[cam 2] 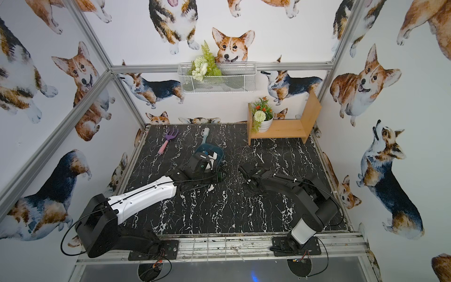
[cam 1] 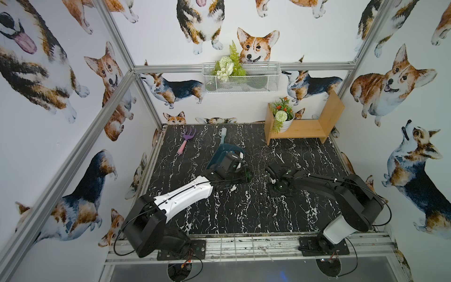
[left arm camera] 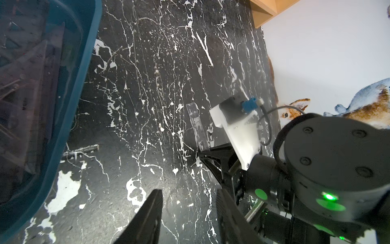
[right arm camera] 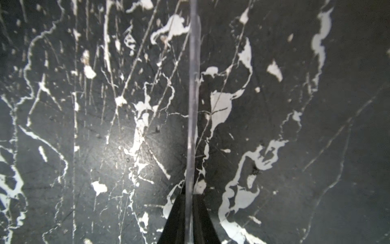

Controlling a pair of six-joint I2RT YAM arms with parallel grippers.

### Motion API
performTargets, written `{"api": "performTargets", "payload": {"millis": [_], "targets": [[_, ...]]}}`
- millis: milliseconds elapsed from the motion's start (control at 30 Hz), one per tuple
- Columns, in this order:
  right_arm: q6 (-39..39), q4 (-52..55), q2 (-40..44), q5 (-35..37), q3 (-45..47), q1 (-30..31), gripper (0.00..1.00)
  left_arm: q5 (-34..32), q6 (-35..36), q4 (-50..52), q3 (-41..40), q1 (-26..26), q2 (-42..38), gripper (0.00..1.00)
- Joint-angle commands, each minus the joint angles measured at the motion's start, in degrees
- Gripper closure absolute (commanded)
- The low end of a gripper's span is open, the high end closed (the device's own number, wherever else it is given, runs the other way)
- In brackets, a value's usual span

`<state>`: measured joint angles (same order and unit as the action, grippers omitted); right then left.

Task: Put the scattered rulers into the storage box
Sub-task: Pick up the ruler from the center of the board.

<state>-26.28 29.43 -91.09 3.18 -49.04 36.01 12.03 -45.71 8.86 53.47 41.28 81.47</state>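
The clear ruler shows edge-on in the right wrist view, pinched between the jaws of my right gripper, which is shut on it just above the black marble tabletop. In the left wrist view that ruler sticks out from the right gripper. The teal storage box stands mid-table, with a reddish tinted ruler lying inside the box. My left gripper hovers open and empty beside the box, over bare tabletop. In both top views the grippers sit close together.
A purple-and-pink toy rake and a pale green brush lie behind the box. A wooden shelf with a flower pot stands at the back right. A white wire basket hangs on the back wall.
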Motion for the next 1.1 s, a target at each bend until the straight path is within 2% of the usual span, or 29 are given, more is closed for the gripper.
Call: {"api": "performTargets", "payload": {"millis": [0, 67, 133, 333, 667, 1067], "targets": [[0.4, 2.8, 1.3, -1.0, -0.2, 0.0, 0.91, -0.4, 0.0, -1.1, 0.7, 0.0, 0.3, 0.53], [0.4, 3.2, 2.2, -0.8, -0.7, 0.0, 0.97, -0.5, 0.0, -1.0, 1.1, 0.1, 0.4, 0.53], [0.4, 3.3, 3.2, -0.9, -1.1, -0.2, 1.00, -0.5, 0.2, -0.6, 1.6, 0.0, 0.5, 0.53], [0.4, 1.2, 7.8, -4.7, -1.0, -2.7, 1.00, -1.1, 1.3, 1.2, 3.8, 0.1, 0.6, 0.52], [-1.9, -5.3, 14.6, -18.0, 0.1, -9.2, 1.00, 0.5, 1.5, 1.1, 6.0, -0.2, 1.8, 0.50], [-10.2, -16.8, 19.4, -37.2, 2.2, -14.8, 1.00, 13.8, -6.6, -17.9, -0.5, -4.4, 0.6, 0.48]]}}
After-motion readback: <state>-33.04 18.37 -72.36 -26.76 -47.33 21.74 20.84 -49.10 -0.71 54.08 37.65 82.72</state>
